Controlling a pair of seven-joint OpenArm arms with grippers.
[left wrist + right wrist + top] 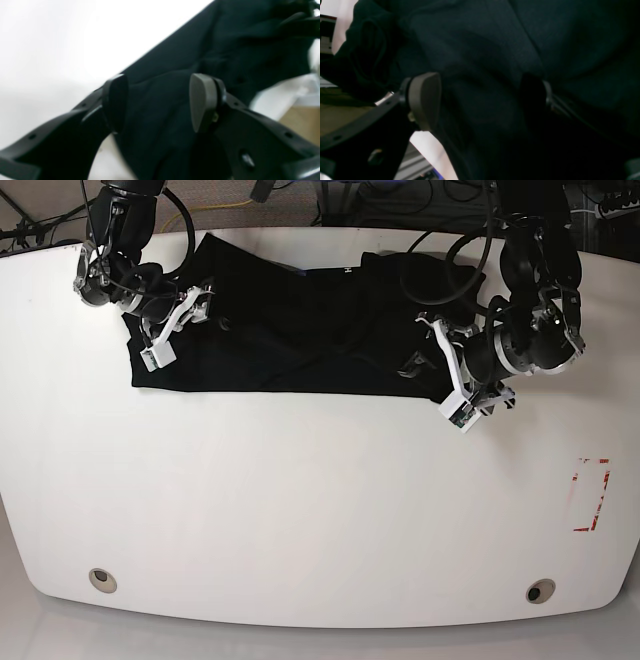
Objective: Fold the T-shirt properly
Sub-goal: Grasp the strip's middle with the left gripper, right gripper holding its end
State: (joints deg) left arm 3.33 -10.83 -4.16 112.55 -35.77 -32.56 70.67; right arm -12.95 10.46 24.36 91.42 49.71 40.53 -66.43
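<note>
The left gripper point(155, 100) and right gripper point(480, 100) both stand open, gripping nothing, above opposite ends of one black T-shirt point(290, 330). It lies along the white table's point(320, 510) far edge, long axis side to side.

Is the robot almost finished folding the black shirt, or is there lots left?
Some is done: the T-shirt lies on the white table as a long band with a straight front edge, so it looks folded over once. Right now the left hand and right hand sit open at its two ends, gripping nothing. Left to do: folding the ends in and smoothing the wrinkles.
</note>
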